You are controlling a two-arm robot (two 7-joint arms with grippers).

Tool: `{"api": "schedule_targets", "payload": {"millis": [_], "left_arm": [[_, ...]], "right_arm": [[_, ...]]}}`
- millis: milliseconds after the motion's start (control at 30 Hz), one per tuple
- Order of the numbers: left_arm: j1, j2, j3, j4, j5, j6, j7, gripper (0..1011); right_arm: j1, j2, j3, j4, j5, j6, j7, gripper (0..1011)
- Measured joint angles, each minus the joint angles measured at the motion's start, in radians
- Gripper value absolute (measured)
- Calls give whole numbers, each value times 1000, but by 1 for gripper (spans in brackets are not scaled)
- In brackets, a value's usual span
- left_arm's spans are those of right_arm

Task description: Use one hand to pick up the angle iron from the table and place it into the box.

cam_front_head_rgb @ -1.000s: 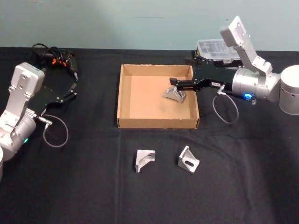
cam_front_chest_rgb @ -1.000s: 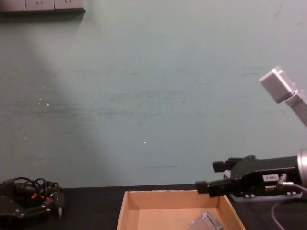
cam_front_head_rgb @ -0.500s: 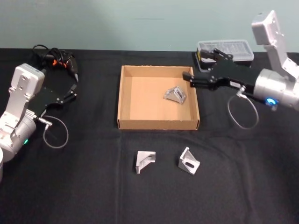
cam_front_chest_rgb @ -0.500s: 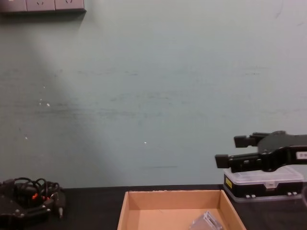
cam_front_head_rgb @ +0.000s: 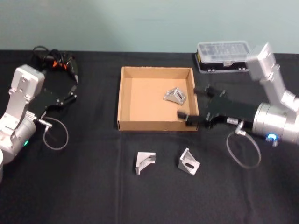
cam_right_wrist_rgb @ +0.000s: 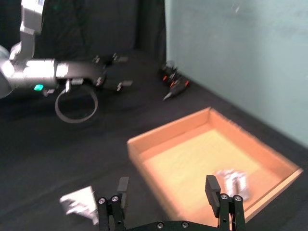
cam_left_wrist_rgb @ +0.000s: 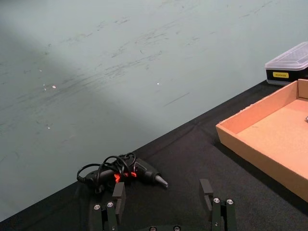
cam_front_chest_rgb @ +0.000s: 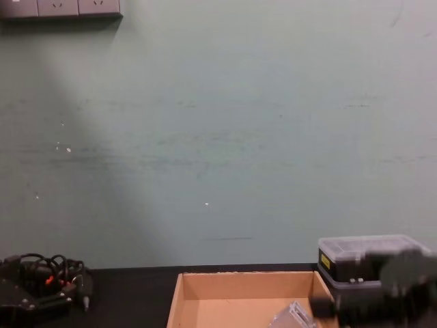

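The tan box sits mid-table with one silver angle iron lying inside near its right wall. Two more angle irons rest on the black table in front of the box. My right gripper hovers open at the box's near right corner, holding nothing. The right wrist view has its fingers spread over the box, the angle iron inside, another angle iron on the table. My left gripper is parked open at the left.
A black case with a clear lid stands behind the box on the right. A corded power tool lies at the back left, also ahead of the left gripper as the tool.
My right gripper has drawn back from over the box and swung toward its near right corner, open. The angle iron stays inside the box. The left arm has not moved.
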Motion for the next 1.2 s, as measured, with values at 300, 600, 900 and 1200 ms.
{"api": "schedule_targets", "payload": {"millis": [300,600,900,1200], "left_arm": [[0,0,0,0,0,0,0,1000],[0,0,0,0,0,0,0,1000],[0,0,0,0,0,0,0,1000],[0,0,0,0,0,0,0,1000]], "right_arm": [[-31,2,-54,28,-18,17,-4,1000],[-24,0,-73,43,-18,21,20,1000],[-2,3,-105,45,-5,38,64,1000],[24,24,-139,27,-18,80,73,1000]]}}
